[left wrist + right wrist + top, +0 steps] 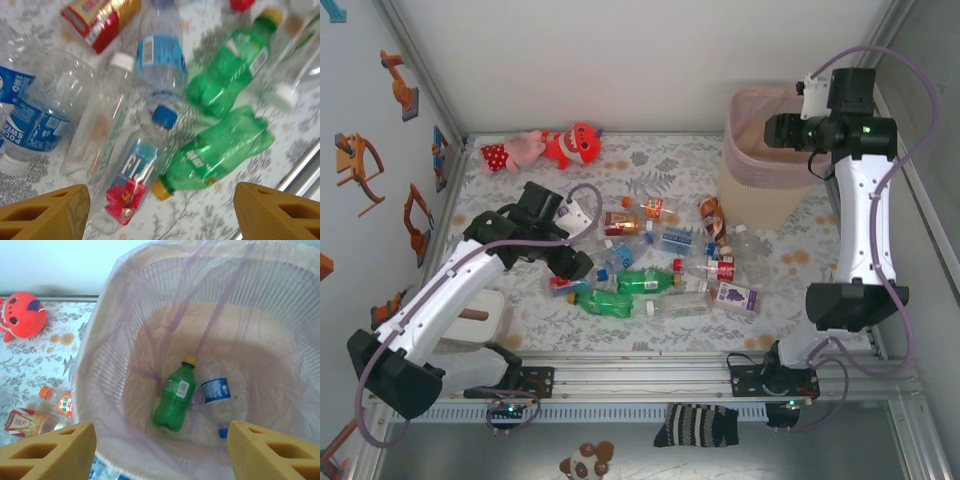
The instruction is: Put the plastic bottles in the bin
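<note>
Several plastic bottles (650, 281) lie scattered on the patterned cloth in the middle of the table. My left gripper (570, 265) hovers over their left end, open (160, 210). Below it lie a clear Fiji bottle (131, 180) close to the left finger and a crushed green bottle (220, 150), neither of them gripped. The bin (760, 180) stands at the back right, lined with a thin bag. My right gripper (775, 130) hangs open (160, 450) over the bin's rim (97, 365). Inside the bin lie a green bottle (175, 397) and a clear blue-labelled bottle (217, 395).
Red and pink plush toys (555, 145) lie at the back left. A small white box (480, 320) sits by the left arm's base. A metal rail (640, 375) runs along the front edge. Side walls close in the table.
</note>
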